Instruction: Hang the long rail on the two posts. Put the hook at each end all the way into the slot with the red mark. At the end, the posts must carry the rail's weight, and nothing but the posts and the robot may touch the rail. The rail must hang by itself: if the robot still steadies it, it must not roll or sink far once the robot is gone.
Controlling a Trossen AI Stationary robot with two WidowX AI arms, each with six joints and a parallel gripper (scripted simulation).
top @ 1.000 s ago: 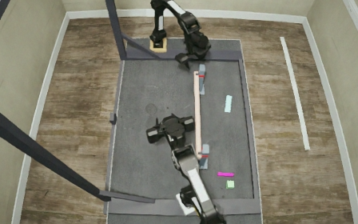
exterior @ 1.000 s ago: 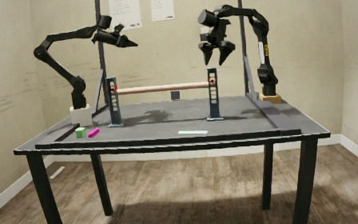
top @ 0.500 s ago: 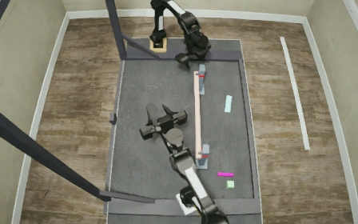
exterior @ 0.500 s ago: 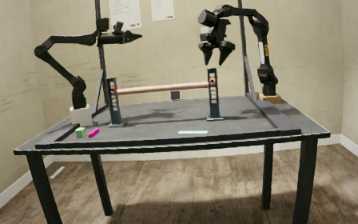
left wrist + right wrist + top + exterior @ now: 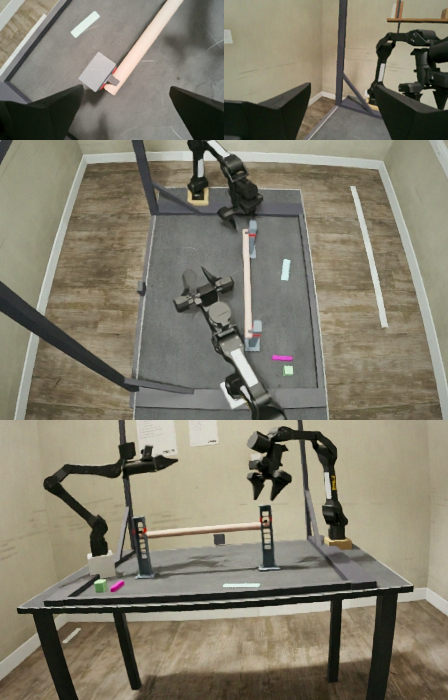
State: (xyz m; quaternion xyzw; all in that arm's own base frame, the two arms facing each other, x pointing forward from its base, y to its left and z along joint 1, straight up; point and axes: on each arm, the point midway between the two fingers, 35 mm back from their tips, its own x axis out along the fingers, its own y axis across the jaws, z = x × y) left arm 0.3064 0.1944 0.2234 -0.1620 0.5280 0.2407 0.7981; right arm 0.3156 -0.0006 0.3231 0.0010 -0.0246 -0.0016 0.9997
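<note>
The long pale rail (image 5: 247, 280) (image 5: 205, 530) (image 5: 141, 47) spans the two posts, its ends at the red marks. The post on the left arm's side (image 5: 253, 226) (image 5: 269, 567) (image 5: 97, 72) stands upright; a small grey piece crosses the rail end there. The other post (image 5: 257, 326) (image 5: 145, 575) also stands upright. How deep the hooks sit in the slots is too small to tell. My left gripper (image 5: 229, 222) (image 5: 264, 499) (image 5: 126, 89) is open and empty above its post. My right gripper (image 5: 196, 271) (image 5: 176, 460) (image 5: 343, 88) is open and empty, beside the rail and well above it.
A pale teal block (image 5: 285, 269) (image 5: 241, 585) (image 5: 85, 24), a magenta bar (image 5: 282, 358) (image 5: 117, 586) and a green cube (image 5: 288, 370) (image 5: 100, 585) lie on the table on the side of the rail away from my right gripper. Dark frame uprights (image 5: 145, 177) (image 5: 341, 53) stand at the table's edge.
</note>
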